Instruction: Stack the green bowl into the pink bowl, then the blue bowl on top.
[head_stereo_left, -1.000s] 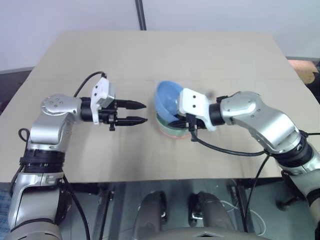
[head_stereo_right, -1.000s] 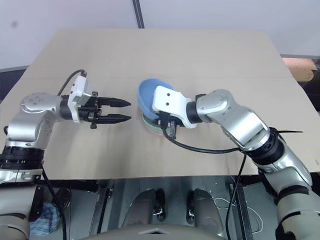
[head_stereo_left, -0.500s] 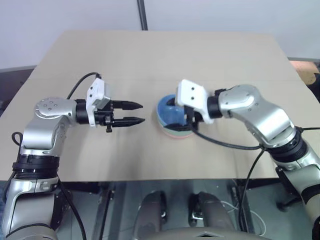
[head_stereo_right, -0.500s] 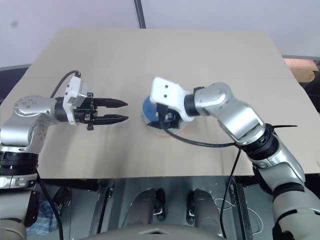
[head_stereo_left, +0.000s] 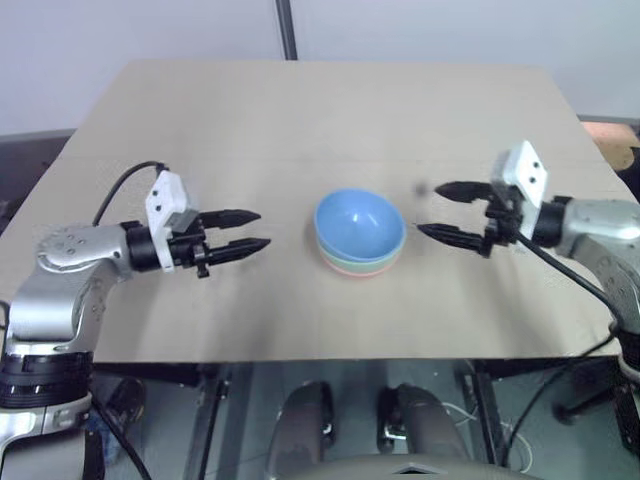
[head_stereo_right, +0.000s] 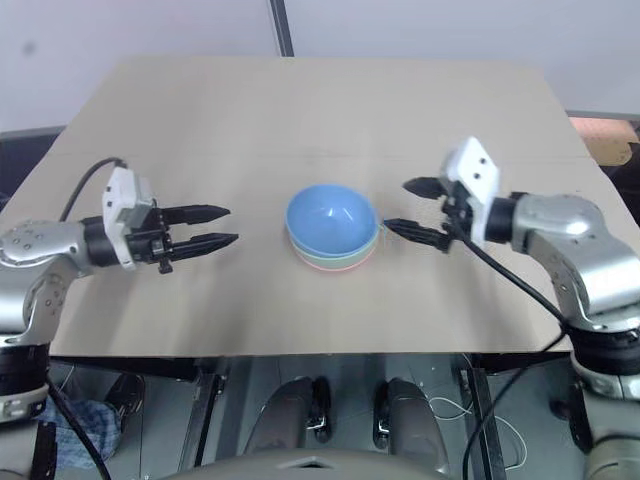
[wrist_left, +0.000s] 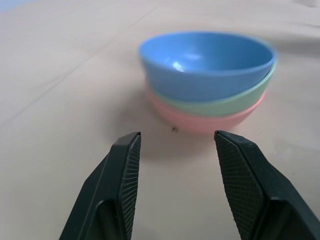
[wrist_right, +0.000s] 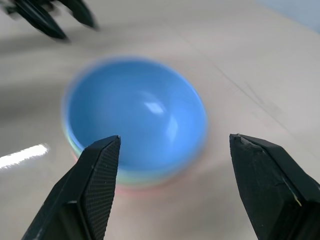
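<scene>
The three bowls stand nested at the middle of the table. The blue bowl (head_stereo_left: 358, 223) is on top, upright. Under it a rim of the green bowl (wrist_left: 225, 104) shows, and the pink bowl (wrist_left: 210, 120) sits at the bottom on the table. My left gripper (head_stereo_left: 252, 229) hovers to the left of the stack, a hand's width away, open and empty. My right gripper (head_stereo_left: 436, 211) is to the right of the stack, close to the rim but apart from it, open wide and empty. The right wrist view looks down into the blue bowl (wrist_right: 137, 120).
The tan table (head_stereo_left: 330, 120) runs wide behind and to both sides of the stack. A black pole (head_stereo_left: 288, 28) rises behind its far edge. A cardboard-coloured object (head_stereo_left: 612, 140) lies beyond the right edge.
My right gripper let go of the blue bowl, which now sits level on the stack, and pulled away to the right with its fingers open. The left gripper drew back a little to the left.
</scene>
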